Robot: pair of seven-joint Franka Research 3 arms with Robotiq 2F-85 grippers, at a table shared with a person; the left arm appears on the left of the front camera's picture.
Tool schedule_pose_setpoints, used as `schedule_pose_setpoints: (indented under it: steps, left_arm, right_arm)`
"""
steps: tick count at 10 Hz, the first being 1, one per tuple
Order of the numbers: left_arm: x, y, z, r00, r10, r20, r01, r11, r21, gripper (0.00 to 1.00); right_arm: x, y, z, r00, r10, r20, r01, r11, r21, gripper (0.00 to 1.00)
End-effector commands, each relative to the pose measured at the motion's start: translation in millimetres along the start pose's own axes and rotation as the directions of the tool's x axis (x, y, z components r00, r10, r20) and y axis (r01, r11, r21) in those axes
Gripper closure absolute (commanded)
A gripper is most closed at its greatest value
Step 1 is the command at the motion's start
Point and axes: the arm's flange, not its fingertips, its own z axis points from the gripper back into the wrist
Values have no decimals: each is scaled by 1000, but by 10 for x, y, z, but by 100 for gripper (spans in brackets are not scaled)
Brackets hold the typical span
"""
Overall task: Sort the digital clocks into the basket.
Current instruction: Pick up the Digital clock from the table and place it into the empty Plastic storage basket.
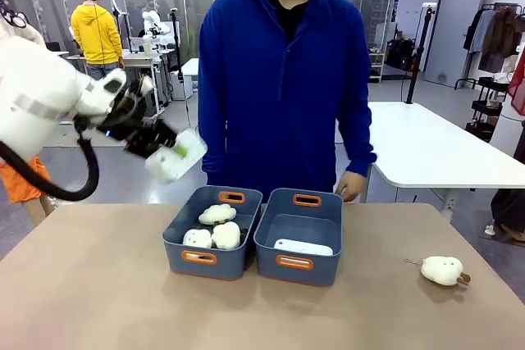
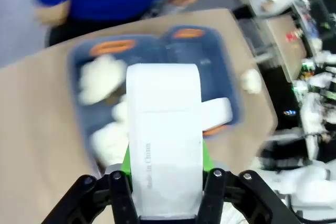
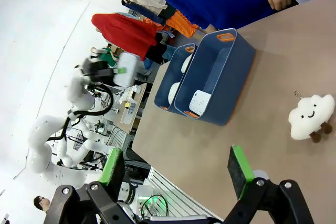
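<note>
Across a tan table (image 1: 98,301) in a bright lab, a person in a blue hooded top (image 1: 279,79) stands behind two slate-blue bins set side by side. Seen from the front, the left gripper (image 1: 168,152) hangs in the air above and to the left of the bins, clamped on a white digital clock (image 1: 176,156) well off the table. Its own wrist camera shows the detail the front camera lacks: the clock's plain white back with small print, pinched between green pads (image 2: 206,157), and the bins blurred underneath. The left-hand bin (image 1: 212,231) holds three fluffy white plush toys (image 1: 216,214). The right-hand basket (image 1: 300,235) holds a second digital clock (image 1: 303,247), lying flat near its front wall; the right wrist camera shows that clock's white side (image 3: 199,101) facing up. A cloud-shaped plush with a smiling face (image 3: 311,117) lies on the table, apart from the bins on the robot's right. The right gripper (image 3: 176,169) hovers near the table's edge, jaws spread wide and empty.
</note>
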Motion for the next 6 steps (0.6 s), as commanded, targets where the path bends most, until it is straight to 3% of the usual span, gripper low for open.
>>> schedule_pose_setpoints:
  steps: [1,2,4,6]
  left_arm:
    - [-43,-171,-427,993,-117,-21,116,992,-49,86]
    - [-45,-319,-700,993,-115,-3,113,983,-146,86]
    - [-94,-483,-1276,978,-208,-4,207,975,-78,86]
    - [-52,-511,-1622,977,-201,70,207,975,-88,86]
  right_arm:
    - [1,-4,-22,1000,17,16,-17,1000,0,0]
    - [1,-4,-22,1000,17,16,-17,1000,0,0]
    - [1,-4,-22,1000,17,16,-17,1000,0,0]
    - [1,-4,-22,1000,17,16,-17,1000,0,0]
